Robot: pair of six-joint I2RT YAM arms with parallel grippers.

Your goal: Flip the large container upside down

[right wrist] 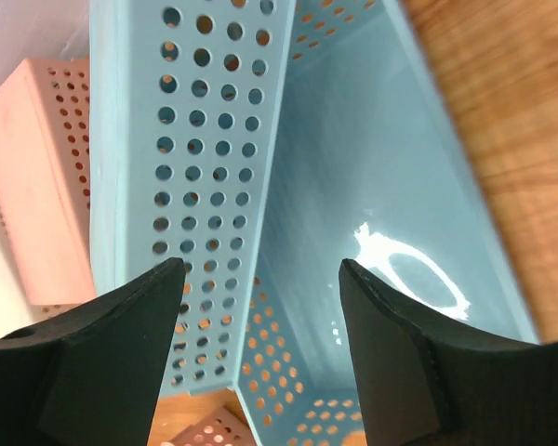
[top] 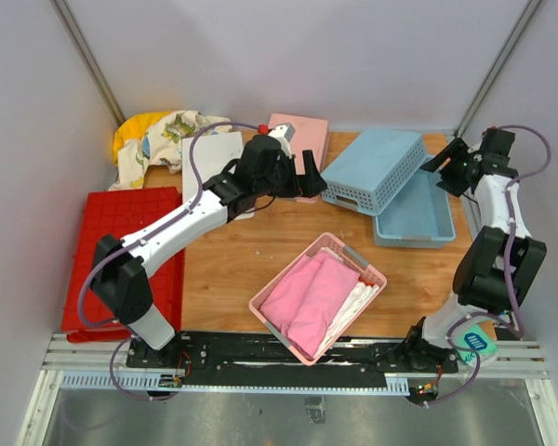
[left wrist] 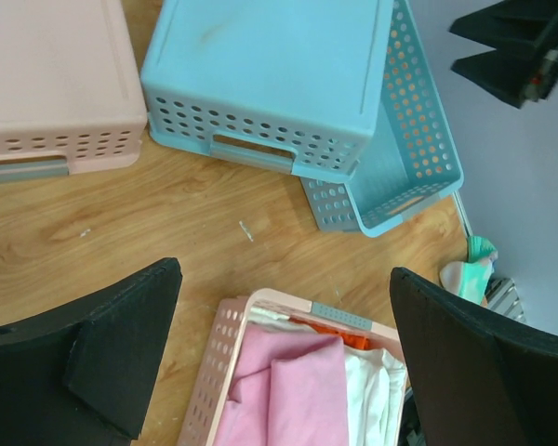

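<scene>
The large red container (top: 121,209) lies at the table's left edge with its square-grid ribbed face up; my left arm crosses over it. It is out of both wrist views. My left gripper (top: 314,178) is open and empty, far to the right of the container, at the back middle of the table. In the left wrist view it (left wrist: 285,279) hangs above the wood and the pink basket. My right gripper (top: 439,169) is open and empty at the back right, over the light-blue baskets, as the right wrist view (right wrist: 260,269) shows.
An upturned light-blue basket (top: 372,167) leans on an upright one (top: 418,216). A pink basket with pink cloth (top: 318,295) sits front centre. An upturned pink box (top: 298,139) and a heap of cloths (top: 163,139) lie at the back.
</scene>
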